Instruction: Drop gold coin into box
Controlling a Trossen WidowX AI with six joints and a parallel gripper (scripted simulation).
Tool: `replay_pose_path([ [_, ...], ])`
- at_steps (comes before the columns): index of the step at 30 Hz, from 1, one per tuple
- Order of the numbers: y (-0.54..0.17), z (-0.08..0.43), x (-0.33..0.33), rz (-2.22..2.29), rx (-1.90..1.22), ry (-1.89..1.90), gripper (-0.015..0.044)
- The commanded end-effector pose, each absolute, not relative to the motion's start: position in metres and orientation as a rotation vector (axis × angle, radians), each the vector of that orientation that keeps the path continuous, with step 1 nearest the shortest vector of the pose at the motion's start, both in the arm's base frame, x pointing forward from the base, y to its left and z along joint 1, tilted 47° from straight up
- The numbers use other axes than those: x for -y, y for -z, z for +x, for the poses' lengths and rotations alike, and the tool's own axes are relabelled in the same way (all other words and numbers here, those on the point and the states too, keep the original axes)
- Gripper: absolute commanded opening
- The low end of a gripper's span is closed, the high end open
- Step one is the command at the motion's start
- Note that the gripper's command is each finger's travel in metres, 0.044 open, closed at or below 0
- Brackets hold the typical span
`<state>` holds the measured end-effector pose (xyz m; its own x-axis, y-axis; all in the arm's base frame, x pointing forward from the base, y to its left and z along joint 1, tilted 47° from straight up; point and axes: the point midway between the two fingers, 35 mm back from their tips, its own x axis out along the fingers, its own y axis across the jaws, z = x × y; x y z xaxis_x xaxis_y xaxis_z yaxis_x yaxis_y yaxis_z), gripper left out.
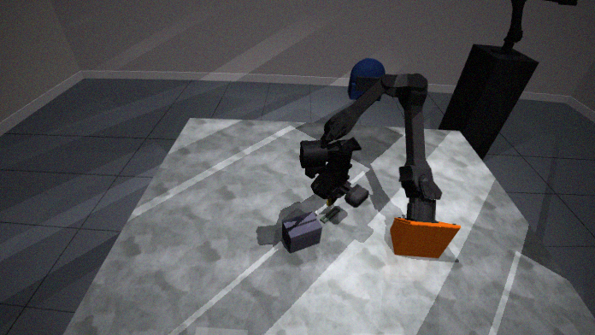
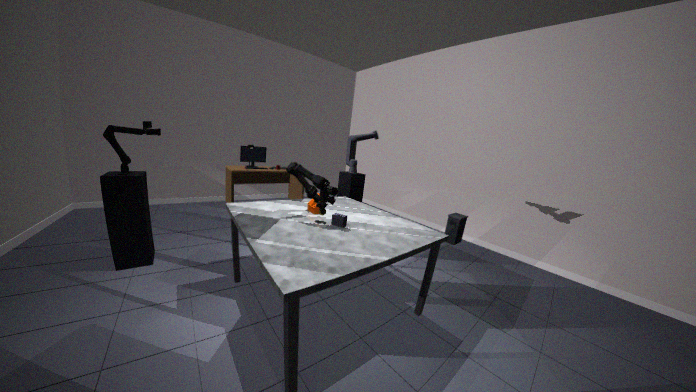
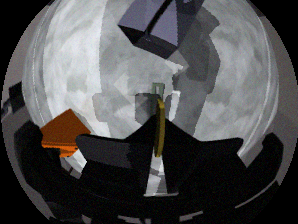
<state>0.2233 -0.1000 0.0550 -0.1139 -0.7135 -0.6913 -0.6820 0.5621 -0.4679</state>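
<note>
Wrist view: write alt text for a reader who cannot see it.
The end effector is shut on a thin gold coin held edge-on above the mottled white table. Just beyond the coin sits the small dark-green holder, and farther off a closed grey box with a dark slot across its lid. An orange base plate shows at the left.
</note>
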Motion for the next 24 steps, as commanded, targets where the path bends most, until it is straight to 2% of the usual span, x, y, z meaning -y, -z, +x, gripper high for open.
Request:
replay_pose_path([
  [1,-0.064,0.226,0.093,-1.137,-1.815,0.048,0.0000],
  [14,-0.084,0.225,0.074,-1.138,-1.817,0.059,0.0000],
  [24,-0.082,0.221,0.071,-0.936,-1.744,0.307,0.0000],
])
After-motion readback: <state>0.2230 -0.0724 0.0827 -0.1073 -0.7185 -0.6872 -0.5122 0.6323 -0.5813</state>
